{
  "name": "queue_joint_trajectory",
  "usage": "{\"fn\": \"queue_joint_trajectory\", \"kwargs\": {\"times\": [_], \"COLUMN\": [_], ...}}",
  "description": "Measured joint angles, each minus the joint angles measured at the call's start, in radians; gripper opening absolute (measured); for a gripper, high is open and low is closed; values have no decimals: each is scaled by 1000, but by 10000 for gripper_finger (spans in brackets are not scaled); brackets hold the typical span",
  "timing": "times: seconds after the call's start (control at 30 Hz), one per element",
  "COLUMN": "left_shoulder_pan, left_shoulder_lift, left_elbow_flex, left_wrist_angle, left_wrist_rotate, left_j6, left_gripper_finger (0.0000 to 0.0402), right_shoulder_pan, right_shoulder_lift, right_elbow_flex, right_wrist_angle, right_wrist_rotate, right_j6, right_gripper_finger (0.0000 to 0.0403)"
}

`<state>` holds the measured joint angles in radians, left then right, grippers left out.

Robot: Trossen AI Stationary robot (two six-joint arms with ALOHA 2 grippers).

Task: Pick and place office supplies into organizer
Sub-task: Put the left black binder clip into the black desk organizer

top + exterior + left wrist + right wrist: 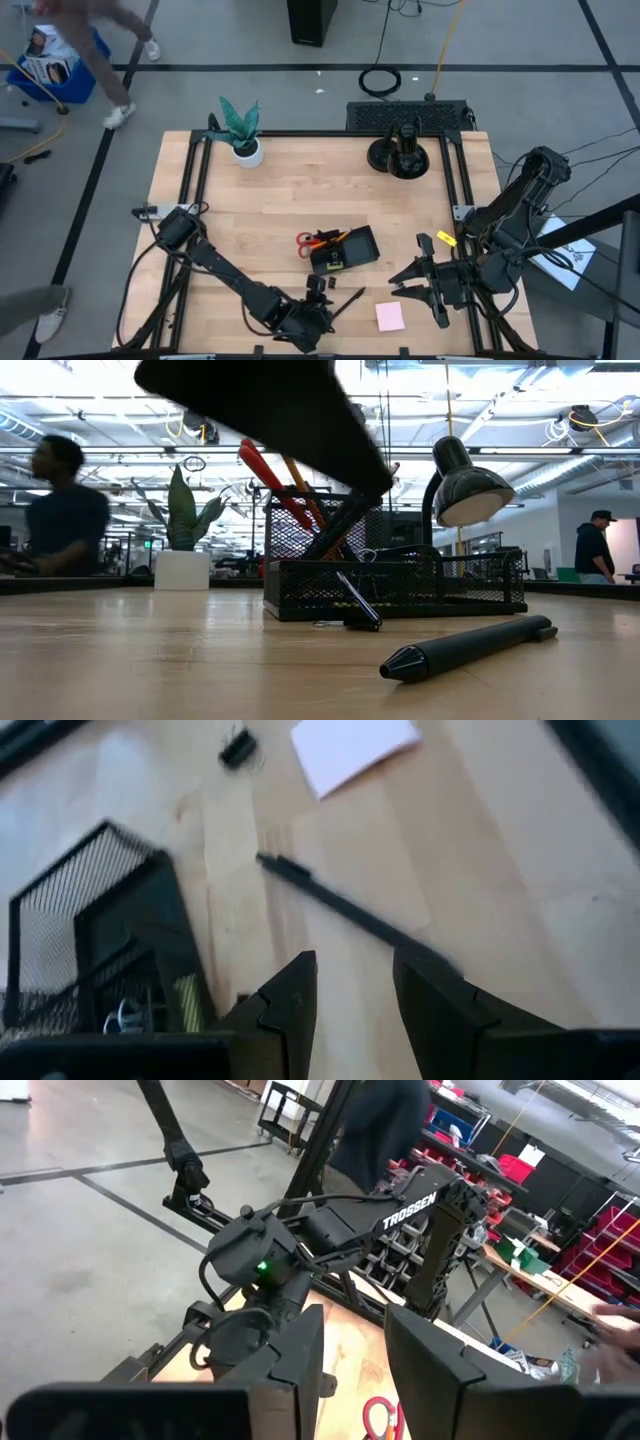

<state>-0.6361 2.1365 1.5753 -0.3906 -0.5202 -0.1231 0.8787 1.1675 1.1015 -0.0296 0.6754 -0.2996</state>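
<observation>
The black mesh organizer point(345, 250) sits mid-table, with red-handled scissors point(305, 243) and orange pencils point(298, 480) standing in it. A slim black pen point(340, 905) lies flat on the wood near the organizer and shows again in the low view point(465, 647). My left gripper point(355, 990) hangs open just short of the pen, whose near end runs beside one fingertip; whether they touch I cannot tell. Farther off lie a pale sticky-note pad point(390, 316) and a black clip point(237, 747). My right gripper point(425, 282) waits open, raised at the right.
A green plant in a white pot point(243, 135) stands at the far left. A black desk lamp on a round stand point(400, 155) is at the far right. People move in the room beyond the table. Bare wood stretches across the left half.
</observation>
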Motion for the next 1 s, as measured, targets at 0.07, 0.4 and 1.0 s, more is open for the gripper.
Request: {"fn": "queue_joint_trajectory", "kwargs": {"times": [0.07,0.4,1.0], "left_shoulder_pan": [-1,-11,58], "left_shoulder_lift": [0,6,68], "left_elbow_flex": [0,-1,-1], "left_wrist_angle": [13,0,-59], "left_wrist_rotate": [2,-17,60], "left_j6": [13,31,67], "left_gripper_finger": [140,140,140], "right_shoulder_pan": [0,0,0], "right_shoulder_lift": [0,0,0], "right_elbow_flex": [0,0,0], "right_wrist_angle": [0,2,3], "right_wrist_rotate": [0,0,0], "right_j6": [0,0,0], "right_gripper_finger": [100,100,100]}}
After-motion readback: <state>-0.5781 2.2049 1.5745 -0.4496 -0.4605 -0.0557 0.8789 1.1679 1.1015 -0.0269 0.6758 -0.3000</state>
